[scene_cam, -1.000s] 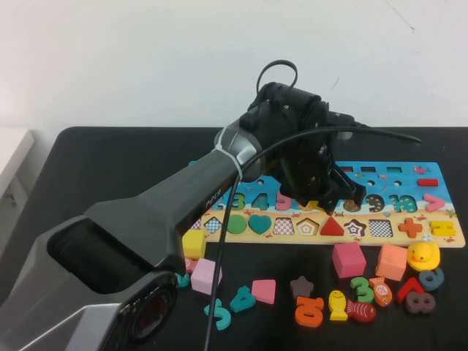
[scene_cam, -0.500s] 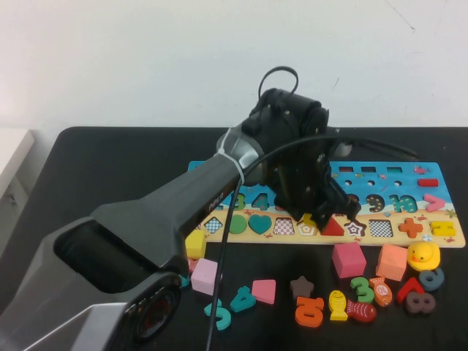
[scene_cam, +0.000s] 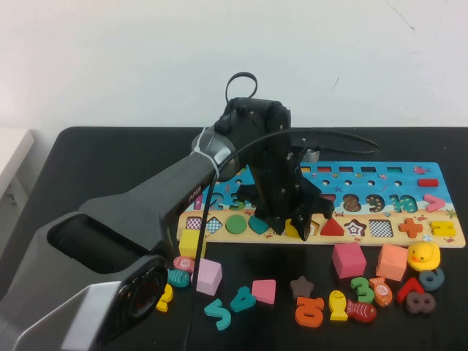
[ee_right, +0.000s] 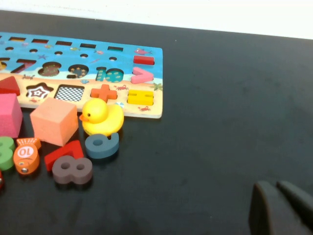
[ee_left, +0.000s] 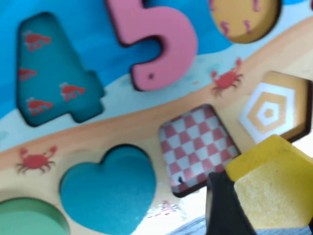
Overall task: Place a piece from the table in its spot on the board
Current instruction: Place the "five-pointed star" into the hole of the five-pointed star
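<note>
Since a second ago the left arm has swung to the left and come down nearer the board [scene_cam: 409, 175]. Its left tool [scene_cam: 296, 228] now hangs low over the sandy strip, where earlier it stood higher and further right, above the numbers. The left end of the board, hidden before, now shows a checkered recess. On the table [scene_cam: 95, 168] at the left, a small red fish and a yellow number have come into sight beside the yellow cube [scene_cam: 193, 242].

The left tool is closed on the piece [ee_left: 274, 188], the yellow pentagon. In the left wrist view the pentagon hangs just beside its place [ee_left: 274, 108], the five-sided recess with nested lines, overlapping that recess's near edge and not yet seated. The pink 5 [ee_left: 151, 39], the teal heart [ee_left: 110, 188] and a red checkered recess [ee_left: 195, 147] lie close by on the board.

The right tool [ee_right: 281, 208] hangs above bare table, well to the right of the board, with its fingers together and nothing between them.

Loose on the table I count four cubes: one yellow, two pink [scene_cam: 349, 259], one orange [scene_cam: 392, 261]. There is one yellow duck [scene_cam: 423, 256], one brown star [scene_cam: 300, 286] and one pink four-sided flat piece [scene_cam: 264, 290].
</note>
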Robot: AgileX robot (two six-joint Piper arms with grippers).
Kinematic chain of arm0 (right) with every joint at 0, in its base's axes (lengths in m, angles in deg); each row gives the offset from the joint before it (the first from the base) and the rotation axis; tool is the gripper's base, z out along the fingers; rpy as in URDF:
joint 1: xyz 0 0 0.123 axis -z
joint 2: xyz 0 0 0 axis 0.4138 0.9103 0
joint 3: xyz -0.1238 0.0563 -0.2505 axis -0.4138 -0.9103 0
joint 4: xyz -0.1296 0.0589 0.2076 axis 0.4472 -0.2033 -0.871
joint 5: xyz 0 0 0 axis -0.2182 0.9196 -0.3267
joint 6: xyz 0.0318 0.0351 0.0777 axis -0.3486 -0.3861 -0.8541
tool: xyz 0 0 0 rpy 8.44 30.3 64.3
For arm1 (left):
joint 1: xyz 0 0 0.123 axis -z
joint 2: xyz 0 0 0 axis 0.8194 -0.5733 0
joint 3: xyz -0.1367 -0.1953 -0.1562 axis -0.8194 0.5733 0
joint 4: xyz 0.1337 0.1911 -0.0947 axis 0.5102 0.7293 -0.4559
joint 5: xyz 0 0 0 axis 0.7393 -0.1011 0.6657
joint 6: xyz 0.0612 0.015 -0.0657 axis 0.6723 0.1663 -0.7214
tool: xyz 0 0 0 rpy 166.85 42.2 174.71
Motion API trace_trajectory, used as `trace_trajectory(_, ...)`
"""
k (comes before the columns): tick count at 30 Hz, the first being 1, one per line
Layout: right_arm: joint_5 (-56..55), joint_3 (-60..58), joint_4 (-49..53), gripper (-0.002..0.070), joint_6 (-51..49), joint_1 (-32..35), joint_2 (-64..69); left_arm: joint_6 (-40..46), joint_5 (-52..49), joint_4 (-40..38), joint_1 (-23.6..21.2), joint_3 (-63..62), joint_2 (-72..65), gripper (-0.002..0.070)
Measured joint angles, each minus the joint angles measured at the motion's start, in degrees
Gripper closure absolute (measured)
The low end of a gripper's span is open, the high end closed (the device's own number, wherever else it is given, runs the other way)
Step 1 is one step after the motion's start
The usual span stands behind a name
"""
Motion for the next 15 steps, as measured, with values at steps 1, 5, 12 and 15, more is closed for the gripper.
trace_trajectory(1,0.00,0.00,0.00,0.0657,0.00,0.00,0.00,0.10,0.00,0.00,-0.09,0.00,0.00,0.0366)
trace_trajectory(5,0.00,0.00,0.00,0.0658,0.14,0.00,0.00,0.13,0.24,-0.17,-0.09,0.00,0.00,0.0366)
trace_trajectory(12,0.00,0.00,0.00,0.0657,0.14,0.00,0.00,-1.37,3.39,-1.63,-0.09,0.00,0.00,0.0366)
trace_trajectory(15,0.00,0.00,0.00,0.0658,0.14,0.00,0.00,-1.49,4.57,-1.74,-0.09,0.00,0.00,0.0366)
